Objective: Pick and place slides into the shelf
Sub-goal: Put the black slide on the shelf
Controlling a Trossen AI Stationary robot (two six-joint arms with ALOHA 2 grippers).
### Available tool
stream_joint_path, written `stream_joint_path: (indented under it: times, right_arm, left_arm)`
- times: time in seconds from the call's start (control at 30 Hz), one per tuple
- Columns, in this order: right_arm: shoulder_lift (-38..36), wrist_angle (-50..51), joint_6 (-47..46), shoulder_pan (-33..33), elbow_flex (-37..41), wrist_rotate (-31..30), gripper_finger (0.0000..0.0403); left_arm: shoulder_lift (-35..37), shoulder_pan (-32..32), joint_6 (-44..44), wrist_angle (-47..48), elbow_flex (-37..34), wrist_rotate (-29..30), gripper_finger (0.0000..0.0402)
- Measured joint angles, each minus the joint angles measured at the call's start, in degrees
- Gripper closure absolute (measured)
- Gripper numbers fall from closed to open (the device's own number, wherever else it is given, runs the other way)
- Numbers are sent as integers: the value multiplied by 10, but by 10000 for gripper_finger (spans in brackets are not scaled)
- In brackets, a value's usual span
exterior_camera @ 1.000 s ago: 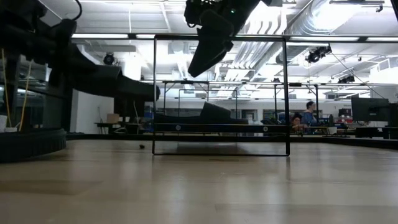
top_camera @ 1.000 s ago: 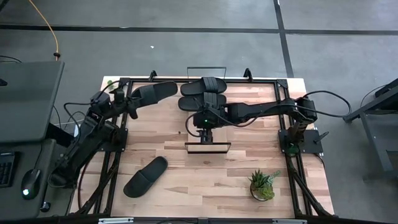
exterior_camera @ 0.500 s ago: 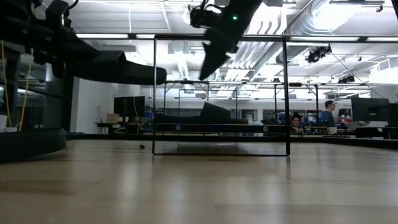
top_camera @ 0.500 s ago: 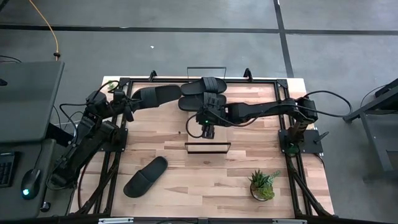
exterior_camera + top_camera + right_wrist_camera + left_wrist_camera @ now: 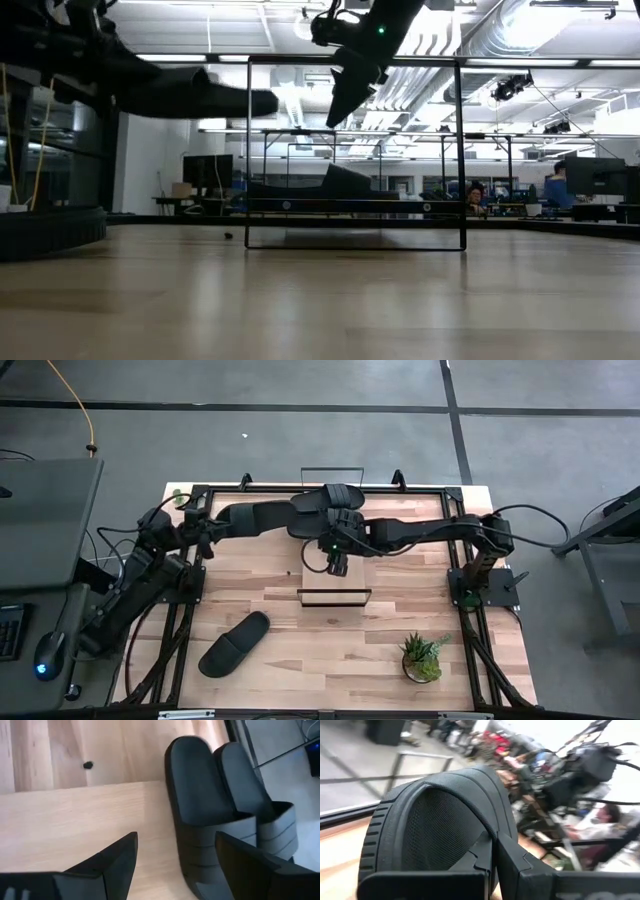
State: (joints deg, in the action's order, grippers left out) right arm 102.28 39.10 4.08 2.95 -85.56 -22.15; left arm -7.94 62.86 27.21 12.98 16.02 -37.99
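My left gripper [image 5: 207, 523] is shut on a black slide [image 5: 257, 517] and holds it in the air, its free end reaching toward the shelf; the low view shows this slide [image 5: 190, 100] high at the left. The shelf [image 5: 335, 598], a light plank with black wire rails, stands at the table's middle. Two slides [image 5: 327, 500] lie side by side on the plank's far part, shown in the right wrist view [image 5: 202, 815]. My right gripper [image 5: 336, 563] is open above the plank, next to them. A fourth slide [image 5: 234, 643] lies flat on the table, near left. My left gripper pinches the slide at the end nearest the arm [image 5: 470, 845], between its two fingers [image 5: 512, 865]. It comes level from the table's left and lies along the slide. The slide is lifted clear and roughly level, reaching toward the table's right.
A small potted plant [image 5: 422, 657] stands near the table's right near corner. Black frame rails [image 5: 190, 610] run along both sides of the table. Bare wood lies between the shelf and the near edge. People [image 5: 555, 185] show far off in the room.
My left gripper has carried the held slide up and toward the table's right, so its free end now reaches the shelf's far left part. My right gripper has drawn back over the shelf toward the far edge.
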Motion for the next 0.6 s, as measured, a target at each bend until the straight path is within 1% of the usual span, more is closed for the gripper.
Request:
stream_joint_path:
  times: [0.1,0.2,0.3,0.43,0.6]
  right_arm:
    - [-11,-8,1,11,2,2,146]
    - [-31,-40,21,22,30,20,146]
    - [-69,-68,29,41,73,47,146]
    - [-143,-93,4,72,157,59,146]
    - [-254,-168,-19,85,287,62,146]
  left_arm:
    - [0,-44,29,-55,-19,15,401]
    - [-2,-91,35,-69,-29,66,401]
    - [-13,-135,36,-69,-33,116,401]
    - [-33,-187,36,-96,-33,165,401]
    - [-87,-248,41,-155,-33,203,401]
